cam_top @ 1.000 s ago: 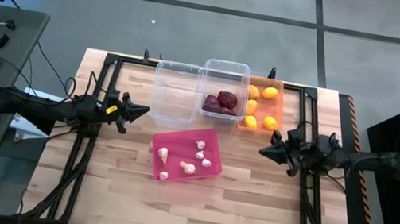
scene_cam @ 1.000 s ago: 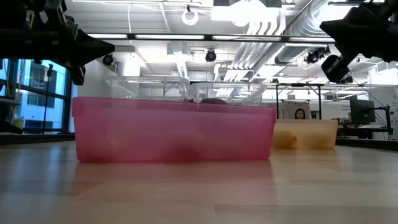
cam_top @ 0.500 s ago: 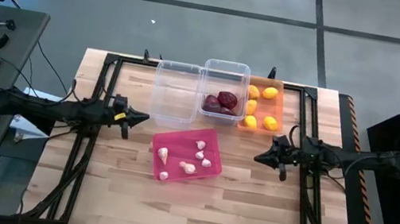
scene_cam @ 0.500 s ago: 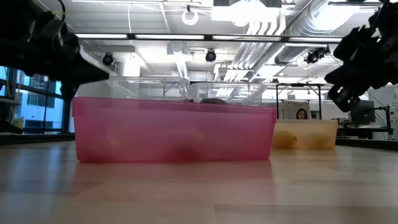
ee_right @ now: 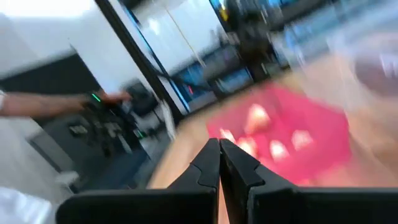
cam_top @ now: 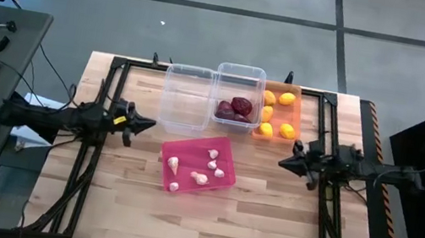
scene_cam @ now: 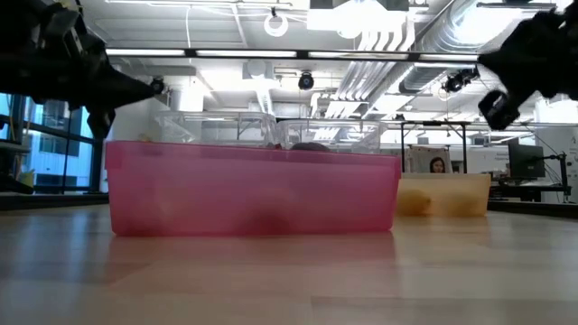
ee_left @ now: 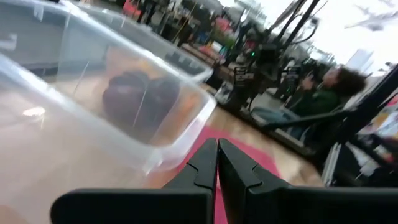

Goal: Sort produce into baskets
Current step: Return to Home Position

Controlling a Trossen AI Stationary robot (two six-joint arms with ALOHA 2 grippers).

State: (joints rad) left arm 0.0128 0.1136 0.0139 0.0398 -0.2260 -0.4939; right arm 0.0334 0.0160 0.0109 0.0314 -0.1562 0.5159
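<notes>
Produce seems sorted; white garlic bulbs lie in the bright pink plastic bin. Left gripper at its ten o'clock, right gripper at three, jaws pinched together, empty; likely next, both arms retreat home.

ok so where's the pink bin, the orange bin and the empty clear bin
pink bin [cam_top: 189, 156]: high view, bare patch of its floor
orange bin [cam_top: 286, 114]: high view, bare patch of its floor
empty clear bin [cam_top: 187, 102]: high view, middle of its floor
</notes>
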